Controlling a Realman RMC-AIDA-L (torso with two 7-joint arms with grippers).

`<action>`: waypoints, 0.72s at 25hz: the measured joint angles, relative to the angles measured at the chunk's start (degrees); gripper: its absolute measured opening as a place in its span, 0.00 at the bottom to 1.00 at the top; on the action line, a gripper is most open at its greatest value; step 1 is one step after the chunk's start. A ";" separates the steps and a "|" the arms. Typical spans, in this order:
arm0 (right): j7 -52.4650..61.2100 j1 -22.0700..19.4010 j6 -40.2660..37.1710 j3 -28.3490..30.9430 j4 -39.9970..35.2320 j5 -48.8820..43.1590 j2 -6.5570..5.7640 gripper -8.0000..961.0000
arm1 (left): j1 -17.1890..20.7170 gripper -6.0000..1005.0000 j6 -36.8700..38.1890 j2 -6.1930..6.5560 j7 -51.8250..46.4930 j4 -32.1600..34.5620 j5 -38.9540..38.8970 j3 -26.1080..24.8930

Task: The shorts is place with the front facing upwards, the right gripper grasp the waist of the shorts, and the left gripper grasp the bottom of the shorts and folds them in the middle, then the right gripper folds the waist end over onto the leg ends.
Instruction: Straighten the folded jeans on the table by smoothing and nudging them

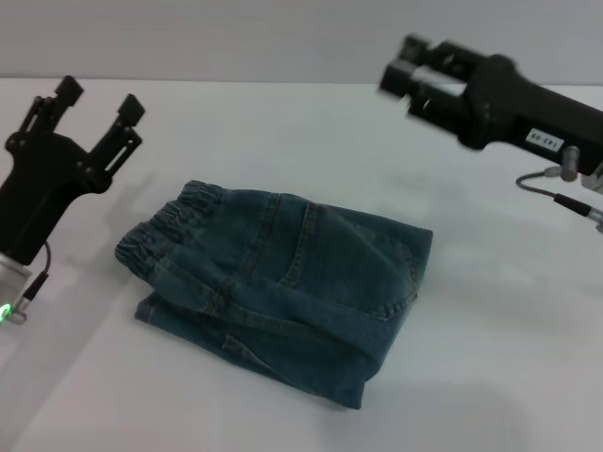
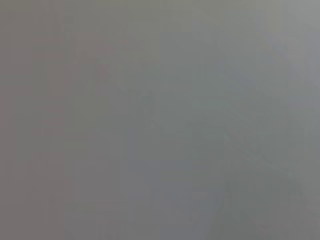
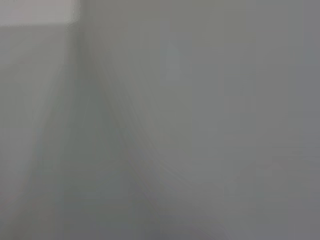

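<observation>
White tabletop point(image 1: 509, 311) runs under everything. Off to one side, the left gripper point(image 1: 94, 104) hangs with fingers spread, holding nothing. Just right of it and lower lie the shorts point(image 1: 283, 282) — folded into a thick, soft, floppy denim bundle, probably best pinched at the gathered waistband point(image 1: 165, 226). Farther right and above, the right gripper point(image 1: 415, 71) hovers — its fingers are partly open.

Faded denim cloth shorts point(image 1: 283, 282), smooth matt white table point(image 1: 490, 358), matt black left claw point(image 1: 97, 102)
</observation>
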 joint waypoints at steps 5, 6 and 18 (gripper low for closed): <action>22.21 4.56 -9.56 0.31 -13.28 -18.08 -1.71 0.55 | 1.45 0.82 1.04 0.05 0.02 -0.02 0.00 -0.82; 25.99 6.06 -11.25 0.34 -14.85 -22.07 -1.92 0.55 | 1.92 0.82 1.52 0.06 0.04 0.00 0.00 -0.89; 44.48 21.71 -17.24 -0.75 -10.28 -60.14 4.16 0.55 | 2.29 0.82 1.24 0.08 0.09 -0.01 0.00 -1.52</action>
